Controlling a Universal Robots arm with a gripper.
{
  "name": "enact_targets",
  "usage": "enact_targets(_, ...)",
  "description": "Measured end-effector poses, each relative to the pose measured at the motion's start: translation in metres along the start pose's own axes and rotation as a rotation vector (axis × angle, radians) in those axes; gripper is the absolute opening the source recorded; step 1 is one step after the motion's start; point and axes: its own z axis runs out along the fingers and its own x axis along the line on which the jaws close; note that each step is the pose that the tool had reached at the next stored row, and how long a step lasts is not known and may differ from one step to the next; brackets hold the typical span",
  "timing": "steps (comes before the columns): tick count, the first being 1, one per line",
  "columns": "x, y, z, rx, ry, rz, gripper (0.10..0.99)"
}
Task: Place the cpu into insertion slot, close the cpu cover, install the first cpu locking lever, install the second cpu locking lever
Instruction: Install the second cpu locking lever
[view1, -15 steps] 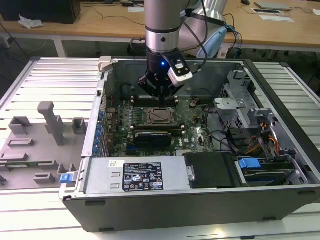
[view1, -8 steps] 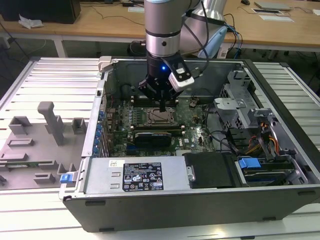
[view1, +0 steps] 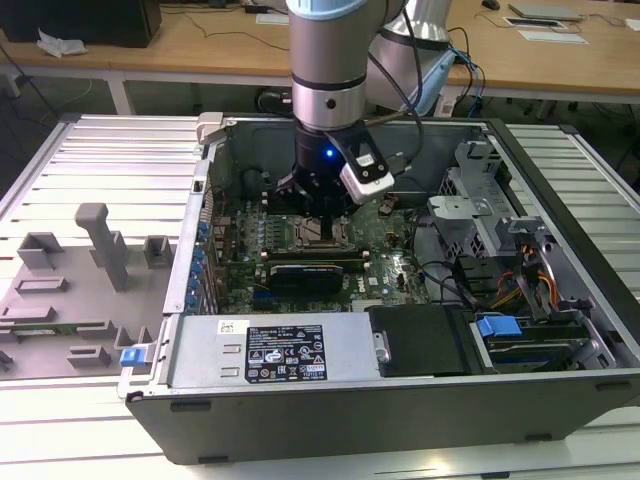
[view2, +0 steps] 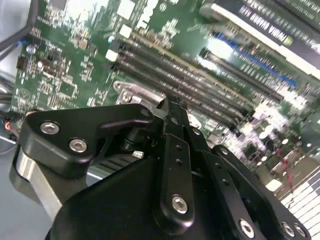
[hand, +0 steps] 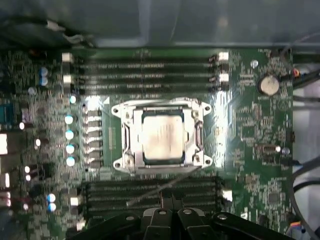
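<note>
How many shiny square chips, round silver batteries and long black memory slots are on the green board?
Counted in the first wrist view:
cpu: 1
round silver battery: 1
long black memory slots: 8, 4 on each side of the socket
Total: 10

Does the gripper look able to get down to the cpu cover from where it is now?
Probably yes. The gripper hangs inside the open case just above the board, and in the first wrist view the cpu cover lies flat around the cpu with nothing over it.
</note>
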Motion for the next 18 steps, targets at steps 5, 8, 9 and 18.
enact_targets(5, 0.0000, -0.0094, 0.0010, -0.039, 0.0010, 0.003, 0.106)
enact_targets(8, 0.0011, -0.0119, 0.0022, -0.098, 0.0027, 0.006, 0.106)
enact_targets(9, 0.0016, -0.0128, 0.0027, -0.105, 0.0029, 0.007, 0.106)
enact_targets(18, 0.0160, -0.0142, 0.0194, -0.121, 0.0034, 0.008, 0.106)
